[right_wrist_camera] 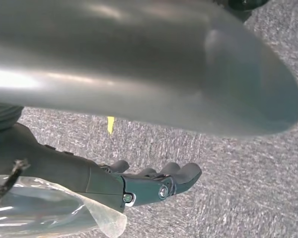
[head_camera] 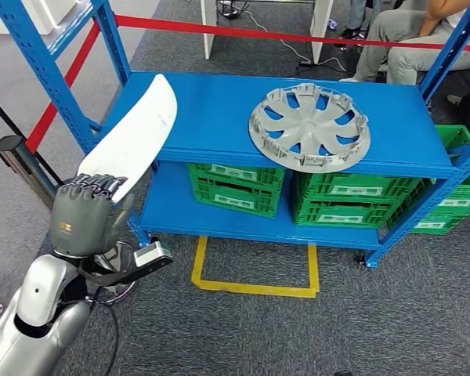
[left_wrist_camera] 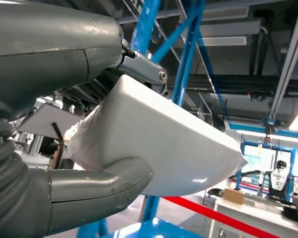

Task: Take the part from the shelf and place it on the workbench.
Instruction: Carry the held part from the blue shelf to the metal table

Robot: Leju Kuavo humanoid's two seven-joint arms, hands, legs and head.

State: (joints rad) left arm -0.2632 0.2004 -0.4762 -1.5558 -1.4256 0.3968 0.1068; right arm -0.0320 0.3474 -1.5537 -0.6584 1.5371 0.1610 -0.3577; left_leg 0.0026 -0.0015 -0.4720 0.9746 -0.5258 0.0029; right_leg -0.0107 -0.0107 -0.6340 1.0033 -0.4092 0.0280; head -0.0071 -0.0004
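Observation:
A long white curved part slants from my left hand up toward the left end of the blue shelf, its far tip over the shelf top. My left hand grips its lower end. In the left wrist view the white part lies between the thumb and the fingers. My right hand hangs over grey carpet with its fingers stretched out and nothing in them.
A silver hubcap lies on the shelf top to the right. Green crates fill the lower shelf. Yellow tape marks the floor in front. A seated person and red barrier tape are behind the shelf.

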